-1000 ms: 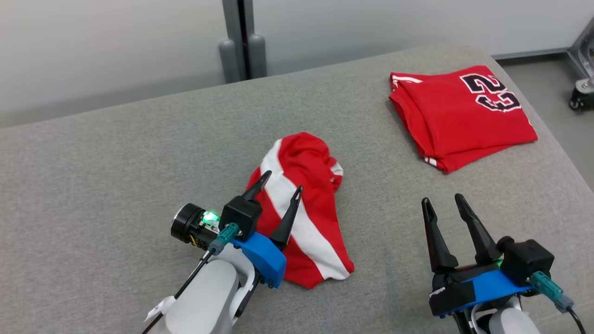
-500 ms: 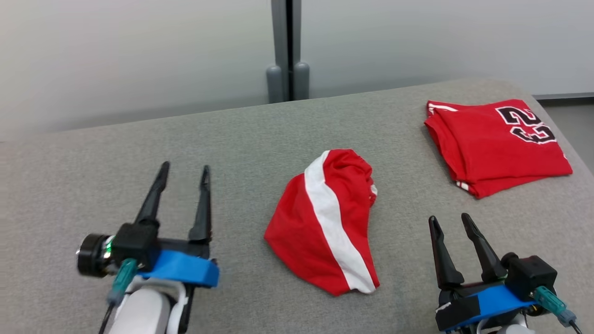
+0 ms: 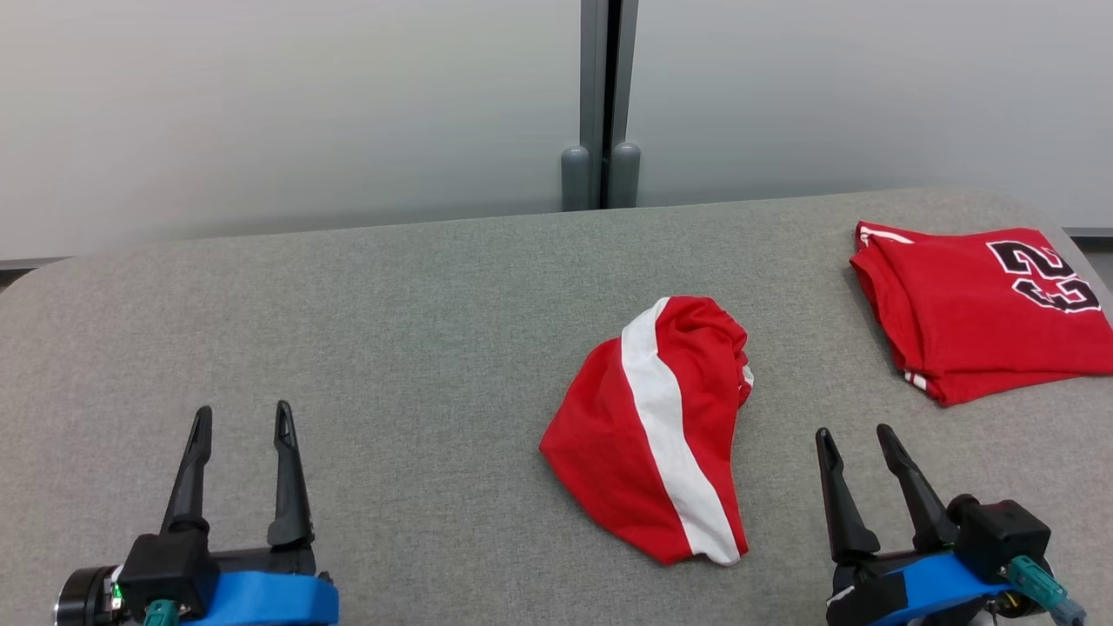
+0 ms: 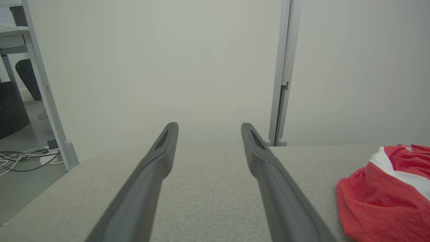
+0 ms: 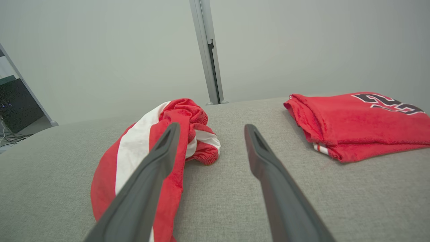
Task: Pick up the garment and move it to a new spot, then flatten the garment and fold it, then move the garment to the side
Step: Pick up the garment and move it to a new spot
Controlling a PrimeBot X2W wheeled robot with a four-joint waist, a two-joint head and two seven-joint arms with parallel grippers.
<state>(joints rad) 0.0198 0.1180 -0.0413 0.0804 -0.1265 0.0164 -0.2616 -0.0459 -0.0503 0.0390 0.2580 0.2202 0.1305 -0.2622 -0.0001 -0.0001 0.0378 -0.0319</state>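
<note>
The garment (image 3: 661, 435) is a red piece with a white stripe, lying crumpled in a heap on the grey padded table (image 3: 348, 304), right of centre. My left gripper (image 3: 242, 410) is open and holds nothing, low at the left and well apart from the garment. My right gripper (image 3: 854, 433) is open too, just right of the heap's near end and not touching it. The left wrist view has the garment (image 4: 386, 198) off to the right of the open left gripper (image 4: 209, 127). Seen from the right wrist, the garment (image 5: 141, 151) lies behind the left finger of the open right gripper (image 5: 212, 127).
A folded red jersey (image 3: 974, 322) with black numbers lies at the table's far right, and it appears again (image 5: 356, 124) beyond my right gripper. A grey post (image 3: 600, 104) and pale wall panels stand behind the table. Cables (image 4: 20, 158) lie on the floor at left.
My left gripper has drawn back from over the garment to the lower left, still open. The head camera has turned, shifting the whole picture. The garment lies where it was beside the jersey.
</note>
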